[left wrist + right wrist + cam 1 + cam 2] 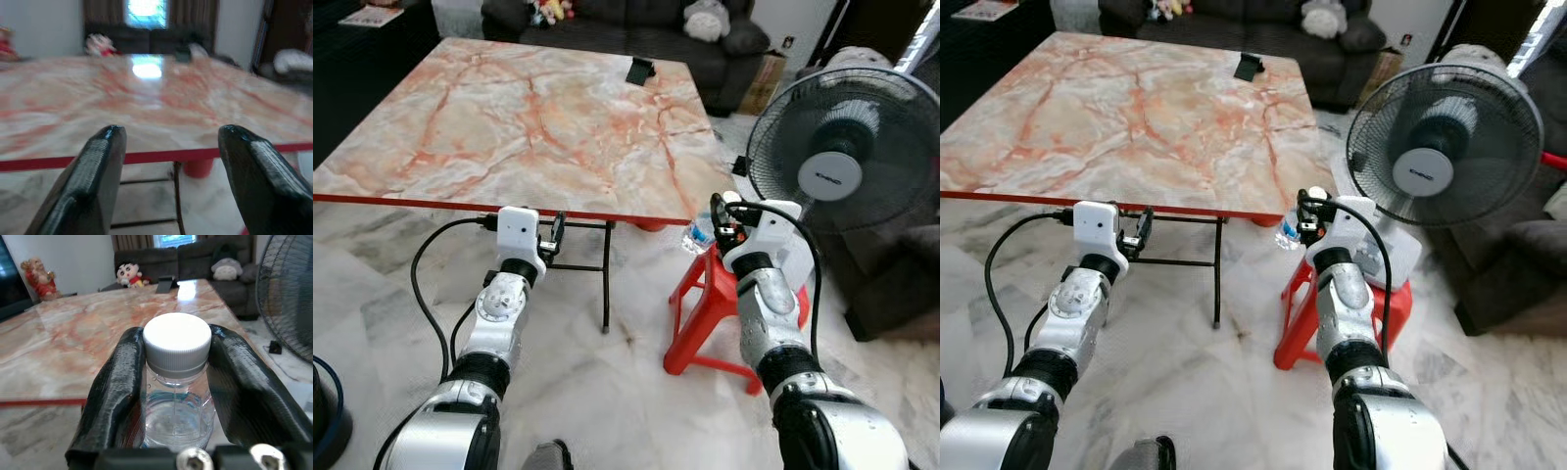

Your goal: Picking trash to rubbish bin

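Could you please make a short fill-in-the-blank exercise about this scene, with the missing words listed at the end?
1. The right gripper holds a clear bottle with a ____ cap.
2. The left gripper has its jaws ____, with nothing between them.
3. The fan stands on a ____ stool.
4. The marble table has a ____ edge.

Missing words: white; open; red; red

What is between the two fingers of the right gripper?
A clear plastic bottle with a white cap; the right gripper clamps its neck, as the right wrist view shows.
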